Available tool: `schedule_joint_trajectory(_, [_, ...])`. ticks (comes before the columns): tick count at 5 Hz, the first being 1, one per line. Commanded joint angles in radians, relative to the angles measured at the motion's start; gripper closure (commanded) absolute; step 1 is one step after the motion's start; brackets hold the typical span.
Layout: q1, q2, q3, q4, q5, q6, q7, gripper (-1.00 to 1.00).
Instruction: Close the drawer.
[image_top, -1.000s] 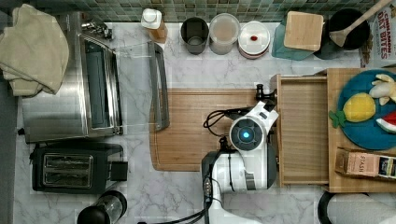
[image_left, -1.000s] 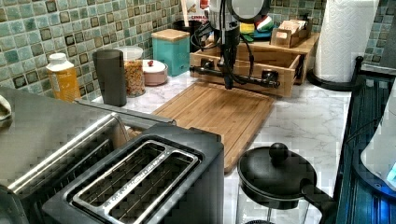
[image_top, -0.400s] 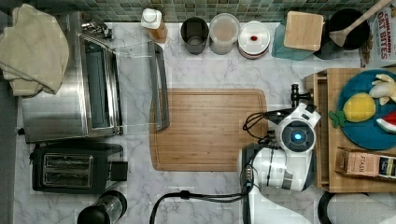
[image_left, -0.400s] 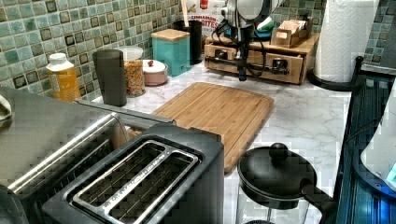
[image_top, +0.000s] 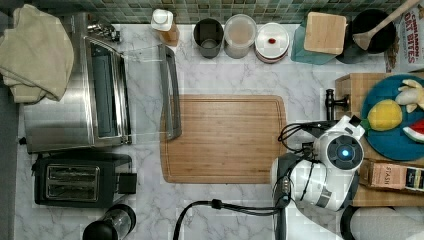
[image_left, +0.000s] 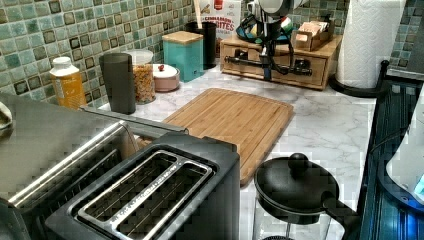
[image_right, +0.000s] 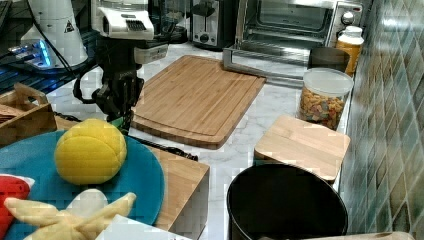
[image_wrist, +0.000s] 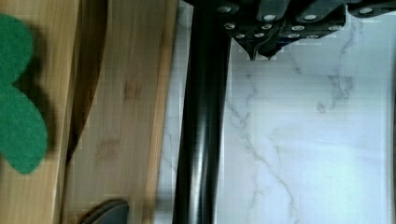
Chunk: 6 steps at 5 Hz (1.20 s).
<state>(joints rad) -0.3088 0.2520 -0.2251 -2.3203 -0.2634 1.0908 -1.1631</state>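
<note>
The light-wood drawer (image_left: 252, 66) sits pushed into its wooden box (image_top: 351, 84), front panel nearly flush. In the wrist view a thin dark gap still runs along the panel's top (image_wrist: 126, 116). Its long black bar handle (image_wrist: 203, 121) lies across the front and also shows in the left view (image_left: 239, 61). My gripper (image_wrist: 261, 49) points down just in front of the handle, on the counter side. It is shut with nothing between the fingertips. In the left view the gripper (image_left: 267, 76) hangs before the middle of the handle.
A bamboo cutting board (image_top: 225, 137) lies at the top view's centre. A toaster oven (image_top: 100, 85) with its door open and a toaster (image_top: 75, 180) stand at the top view's left. Jars (image_top: 240, 35) line the back. A teal plate (image_top: 385, 142) of toy food tops the box.
The arm has moved to the top view's right and the drawer went with it, from pulled out beside the cutting board into its box.
</note>
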Motion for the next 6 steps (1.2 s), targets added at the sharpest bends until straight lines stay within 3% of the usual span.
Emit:
schedule_joint_trajectory(1, [-0.136, -0.009, -0.078, 0.204, 0.098, -0.007, -0.203, 1.0])
schedule_joint_trajectory(6, [-0.124, -0.008, -0.09, 0.204, 0.104, -0.006, -0.207, 1.0])
